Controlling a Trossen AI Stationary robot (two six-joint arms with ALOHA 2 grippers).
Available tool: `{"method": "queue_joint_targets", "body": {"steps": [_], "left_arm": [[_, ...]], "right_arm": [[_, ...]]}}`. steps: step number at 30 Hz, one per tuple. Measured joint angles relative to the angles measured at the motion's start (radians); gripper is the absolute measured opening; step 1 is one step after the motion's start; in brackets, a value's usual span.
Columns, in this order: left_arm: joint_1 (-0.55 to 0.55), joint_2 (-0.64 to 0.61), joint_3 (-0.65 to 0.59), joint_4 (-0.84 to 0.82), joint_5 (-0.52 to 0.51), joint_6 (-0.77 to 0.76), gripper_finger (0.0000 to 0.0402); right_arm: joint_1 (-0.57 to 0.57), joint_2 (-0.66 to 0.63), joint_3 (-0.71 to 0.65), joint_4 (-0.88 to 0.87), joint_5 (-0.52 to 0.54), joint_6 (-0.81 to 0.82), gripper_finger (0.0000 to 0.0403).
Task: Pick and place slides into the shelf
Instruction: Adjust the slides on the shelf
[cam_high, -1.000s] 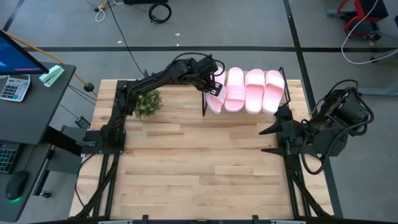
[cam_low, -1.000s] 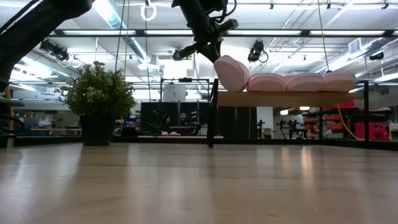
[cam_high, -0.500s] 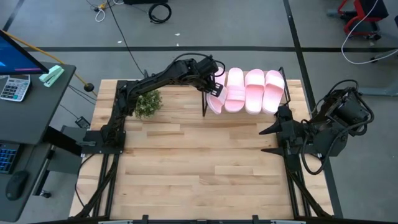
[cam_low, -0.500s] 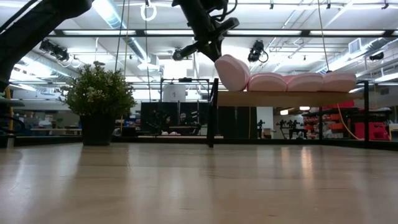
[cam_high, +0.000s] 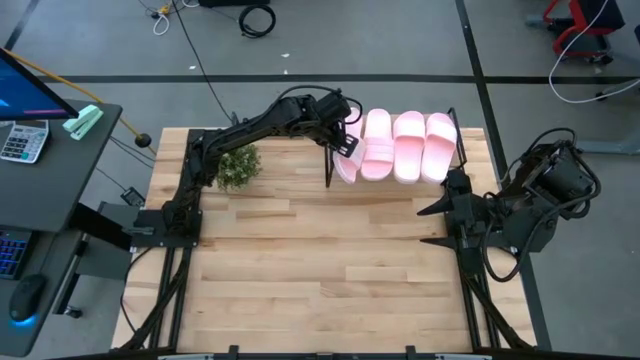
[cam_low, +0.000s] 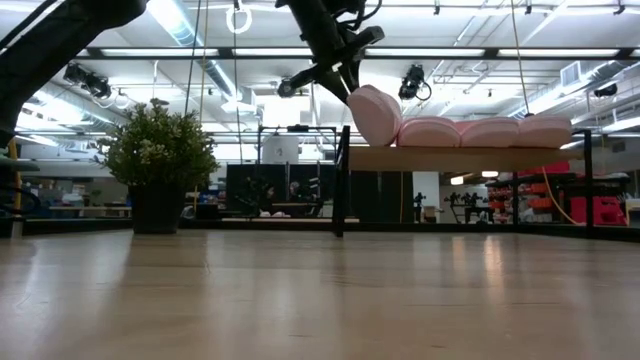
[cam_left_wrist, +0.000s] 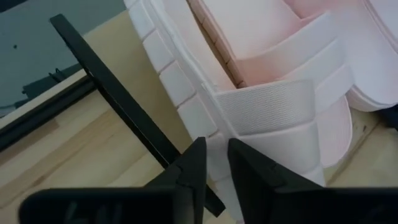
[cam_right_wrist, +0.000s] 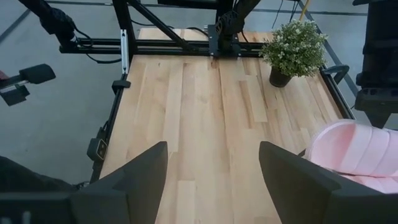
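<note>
Light plank tabletop (cam_high: 300, 270) fills the middle of a workshop with a grey floor, and the shelf (cam_high: 455, 150) stands at its far edge as the landmark for everything else. On that raised board lie the four pink slides: three flat slides (cam_high: 410, 145) rest side by side across the board, and the tilted slide (cam_high: 347, 163) sits at the shelf's end nearest the plant, leaning up on its edge against its neighbour. From table height that tilted slide (cam_low: 374, 115) stands higher than the others, next to the black upright (cam_low: 344, 180) at that end of the shelf.

At the tilted slide's edge is the left gripper (cam_high: 340, 130), reaching in from the plant side of the shelf. Its wrist view shows the two dark fingers (cam_left_wrist: 193, 168) set only a narrow gap apart, with the slide's rim lying in that gap; I cannot tell whether they press on the foam or have let go.

Beside the shelf, toward the left arm's base, stands the potted plant (cam_high: 237, 166).

Well off the shelf's other end, the right gripper (cam_high: 440, 225) waits over the table's edge, its jaws spread wide and holding nothing.
</note>
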Motion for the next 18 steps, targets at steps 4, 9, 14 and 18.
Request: {"method": "queue_joint_targets", "body": {"steps": [4,9,14,18], "left_arm": [[0.003,-0.001,0.000,-0.007,-0.002,0.019,0.0106],[0.014,-0.001,0.000,-0.007,-0.011,0.041,0.0125],[0.028,-0.006,0.000,-0.008,-0.016,0.073,0.0133],[0.041,-0.012,-0.001,-0.007,-0.018,0.113,0.0136]], "right_arm": [[0.000,0.000,0.000,-0.005,0.000,0.000,0.0260],[-0.015,0.000,0.000,-0.037,0.000,0.022,0.0260],[-0.048,0.000,0.000,-0.089,0.001,0.038,0.0260],[-0.079,0.000,0.000,-0.094,0.000,0.031,0.0260]]}}
